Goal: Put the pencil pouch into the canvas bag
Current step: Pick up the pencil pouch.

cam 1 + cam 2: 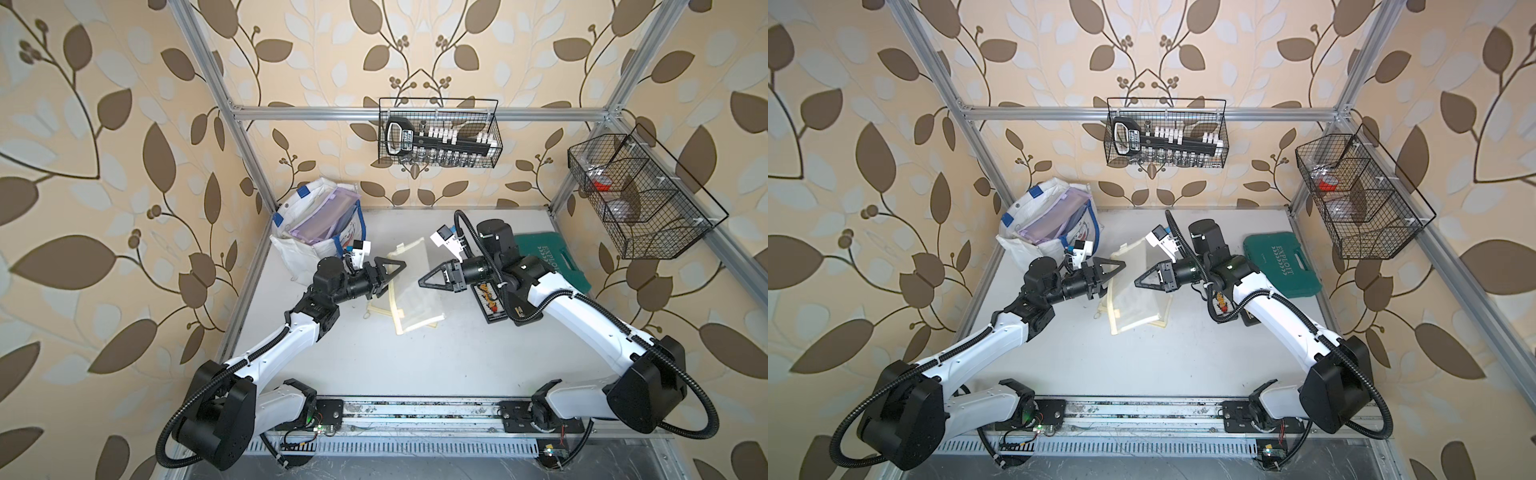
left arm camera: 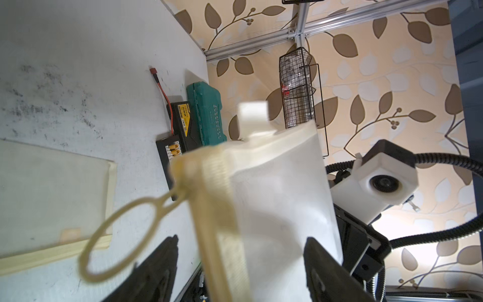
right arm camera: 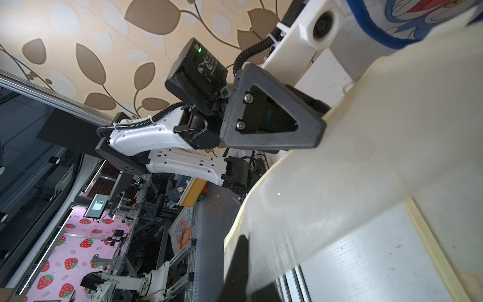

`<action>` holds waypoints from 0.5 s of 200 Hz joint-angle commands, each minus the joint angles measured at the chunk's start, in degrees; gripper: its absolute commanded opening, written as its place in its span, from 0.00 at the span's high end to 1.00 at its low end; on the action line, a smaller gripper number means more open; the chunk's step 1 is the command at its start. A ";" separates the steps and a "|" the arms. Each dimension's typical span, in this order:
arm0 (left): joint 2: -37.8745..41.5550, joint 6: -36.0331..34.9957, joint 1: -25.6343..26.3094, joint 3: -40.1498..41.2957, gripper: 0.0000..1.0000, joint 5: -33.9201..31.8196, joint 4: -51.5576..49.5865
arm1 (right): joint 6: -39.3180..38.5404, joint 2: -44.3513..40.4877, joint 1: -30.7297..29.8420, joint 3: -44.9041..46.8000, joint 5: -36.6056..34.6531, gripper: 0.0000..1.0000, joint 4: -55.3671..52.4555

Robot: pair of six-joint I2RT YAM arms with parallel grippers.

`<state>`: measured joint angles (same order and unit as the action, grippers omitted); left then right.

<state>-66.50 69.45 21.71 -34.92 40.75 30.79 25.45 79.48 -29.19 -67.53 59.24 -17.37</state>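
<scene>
Right gripper (image 1: 422,280) pinches one edge of the mesh pencil pouch (image 1: 409,266), holding it clear of the table (image 1: 374,353). Left gripper (image 1: 392,277) is spread, with the pouch between its fingers. Yellow-edged pouches: two; the second mesh pouch (image 2: 52,188) lies flat nearby. One canvas bag (image 1: 291,245) stands back-left, apart.

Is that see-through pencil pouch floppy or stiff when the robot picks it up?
Probably floppy: the pencil pouch curves where the right gripper pinches it. Likely light too, since it's thin mesh and looks empty.
</scene>
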 commanded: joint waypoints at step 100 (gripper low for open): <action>13.59 -26.42 -2.20 -14.76 1.00 -10.31 -38.94 | -3.04 5.57 0.46 -10.43 -13.97 0.46 -14.08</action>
<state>-55.81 59.05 20.36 -38.44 36.91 11.94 24.43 84.77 -28.97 -73.49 50.74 -26.68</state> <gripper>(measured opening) 0.048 0.402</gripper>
